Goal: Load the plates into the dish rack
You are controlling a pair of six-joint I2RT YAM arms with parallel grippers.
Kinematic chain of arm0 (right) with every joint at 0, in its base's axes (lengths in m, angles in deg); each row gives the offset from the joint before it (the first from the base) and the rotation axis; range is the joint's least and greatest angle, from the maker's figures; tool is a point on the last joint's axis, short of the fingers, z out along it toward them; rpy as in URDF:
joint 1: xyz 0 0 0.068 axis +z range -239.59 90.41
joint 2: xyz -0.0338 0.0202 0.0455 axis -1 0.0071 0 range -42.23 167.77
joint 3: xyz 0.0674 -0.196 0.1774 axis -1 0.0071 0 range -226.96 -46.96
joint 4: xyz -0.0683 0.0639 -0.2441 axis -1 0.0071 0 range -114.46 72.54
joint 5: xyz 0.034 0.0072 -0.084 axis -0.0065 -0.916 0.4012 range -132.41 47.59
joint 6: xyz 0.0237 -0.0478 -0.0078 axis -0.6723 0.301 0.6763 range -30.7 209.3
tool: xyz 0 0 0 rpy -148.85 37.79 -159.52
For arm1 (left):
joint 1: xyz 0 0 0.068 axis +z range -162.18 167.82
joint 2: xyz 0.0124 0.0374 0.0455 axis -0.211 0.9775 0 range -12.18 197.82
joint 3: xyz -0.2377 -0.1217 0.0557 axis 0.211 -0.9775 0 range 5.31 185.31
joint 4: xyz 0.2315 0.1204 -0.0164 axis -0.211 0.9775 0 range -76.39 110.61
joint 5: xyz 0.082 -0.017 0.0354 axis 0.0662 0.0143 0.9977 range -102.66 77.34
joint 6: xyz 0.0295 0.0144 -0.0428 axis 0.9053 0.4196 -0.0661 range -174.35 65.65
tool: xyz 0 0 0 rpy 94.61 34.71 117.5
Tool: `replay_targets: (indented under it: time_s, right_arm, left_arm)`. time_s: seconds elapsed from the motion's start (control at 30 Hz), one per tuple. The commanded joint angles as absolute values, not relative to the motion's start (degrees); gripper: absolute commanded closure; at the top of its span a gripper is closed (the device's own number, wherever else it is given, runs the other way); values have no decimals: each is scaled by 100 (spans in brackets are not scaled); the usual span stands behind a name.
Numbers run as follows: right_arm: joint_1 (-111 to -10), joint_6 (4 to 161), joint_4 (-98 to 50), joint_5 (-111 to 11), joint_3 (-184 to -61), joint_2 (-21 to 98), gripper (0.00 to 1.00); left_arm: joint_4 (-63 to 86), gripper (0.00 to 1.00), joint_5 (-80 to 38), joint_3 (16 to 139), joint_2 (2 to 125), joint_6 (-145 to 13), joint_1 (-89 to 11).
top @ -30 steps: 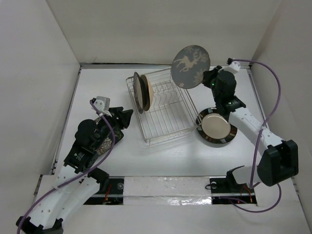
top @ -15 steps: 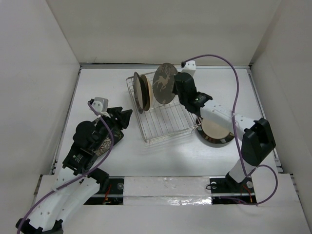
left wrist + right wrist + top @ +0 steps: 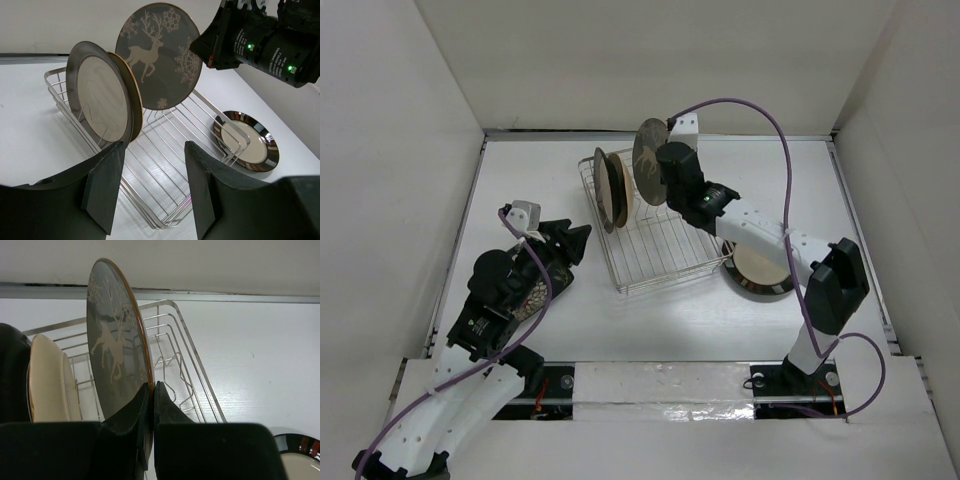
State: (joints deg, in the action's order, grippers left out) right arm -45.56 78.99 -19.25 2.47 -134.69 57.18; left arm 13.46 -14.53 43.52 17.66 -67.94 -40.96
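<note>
The white table (image 3: 520, 180) carries the silver wire dish rack (image 3: 660, 250), a rectangular basket set at a slant near the middle. Two round plates stand upright on edge at its left end, close against each other: a dark-rimmed plate with a cream centre (image 3: 97, 92) and a tan plate (image 3: 135, 97) just behind it. The grey deer plate (image 3: 160, 55), printed with a pale stag and snowflakes, is held upright over the rack just beside the tan one. Whether its lower edge touches the wires cannot be told. The right gripper (image 3: 151, 387) is clamped on its rim. A second dark-rimmed plate (image 3: 247, 142) lies flat on the table right of the rack, partly hidden by the right arm in the overhead view. The left gripper (image 3: 155, 147) is spread apart, holding nothing. A dark speckled plate (image 3: 531, 296) under the left arm shows only as a sliver.
</note>
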Motion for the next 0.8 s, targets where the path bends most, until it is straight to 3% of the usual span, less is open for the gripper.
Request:
replay_targets:
  time_s: [0.0, 0.77]
  right_arm:
    - [-4460, 8112, -2885, 742, -14109, 5532, 100]
    - [-4161, 8296, -2903, 891, -14346, 5964, 100]
  left_arm:
    - [1158, 52, -1590, 4371, 1735, -6789, -4084]
    - [1114, 52, -1538, 4354, 1726, -6789, -4084]
